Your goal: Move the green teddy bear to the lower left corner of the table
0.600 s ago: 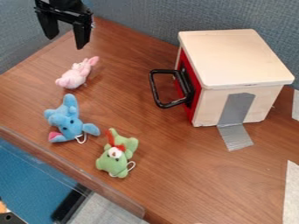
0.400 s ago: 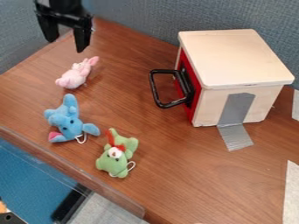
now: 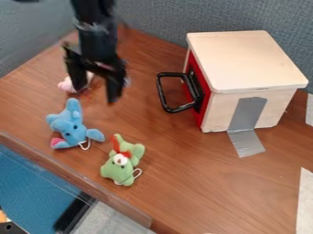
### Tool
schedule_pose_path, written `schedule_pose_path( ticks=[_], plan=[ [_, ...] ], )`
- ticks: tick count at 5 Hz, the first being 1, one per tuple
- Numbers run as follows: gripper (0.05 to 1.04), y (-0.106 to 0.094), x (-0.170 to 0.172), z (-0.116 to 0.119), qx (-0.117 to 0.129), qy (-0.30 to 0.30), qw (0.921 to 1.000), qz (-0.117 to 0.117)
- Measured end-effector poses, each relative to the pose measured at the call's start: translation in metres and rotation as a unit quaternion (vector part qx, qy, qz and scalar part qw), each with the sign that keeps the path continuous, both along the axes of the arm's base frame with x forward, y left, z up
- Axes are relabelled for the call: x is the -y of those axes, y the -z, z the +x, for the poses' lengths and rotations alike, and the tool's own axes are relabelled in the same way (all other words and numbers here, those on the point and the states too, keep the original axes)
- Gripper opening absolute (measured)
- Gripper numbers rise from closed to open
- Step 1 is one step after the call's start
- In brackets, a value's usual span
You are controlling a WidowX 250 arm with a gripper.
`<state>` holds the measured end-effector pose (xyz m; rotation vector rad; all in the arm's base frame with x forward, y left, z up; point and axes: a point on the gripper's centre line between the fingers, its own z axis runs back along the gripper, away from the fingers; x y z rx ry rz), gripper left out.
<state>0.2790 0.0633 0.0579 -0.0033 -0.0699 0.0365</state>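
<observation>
My black gripper [image 3: 95,95] hangs over the upper left part of the table, open, with nothing between its fingers. It stands above and behind the blue toy and partly covers the pink one. The green teddy bear [image 3: 116,168] lies on the brown table [image 3: 202,196] at the lower middle, a red ribbon at its neck and a thin white loop at its side. The bear is well below the gripper in the view, apart from it.
A blue plush elephant [image 3: 72,129] lies just left of the bear, and a pink plush toy [image 3: 66,85] sits behind it. A wooden box [image 3: 245,59] with a black handle [image 3: 164,93] stands at the right. The table's front edge [image 3: 73,176] runs along the lower left.
From the upper left, my gripper has come down and to the right, and it now covers part of the pink toy. The bear and the other toys have stayed put.
</observation>
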Motion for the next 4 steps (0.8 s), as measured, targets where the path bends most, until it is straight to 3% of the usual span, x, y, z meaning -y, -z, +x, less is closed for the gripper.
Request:
schedule_pose_path(
  ticks=[1,2,4],
  plan=[
    [1.006,0.016,0.032,-0.021,-0.010,0.005,0.9999,0.008],
    [1.006,0.029,0.063,-0.033,-0.014,0.031,0.9985,0.043],
    [1.001,0.056,0.080,-0.046,-0.012,0.032,0.9968,0.072]
  ],
)
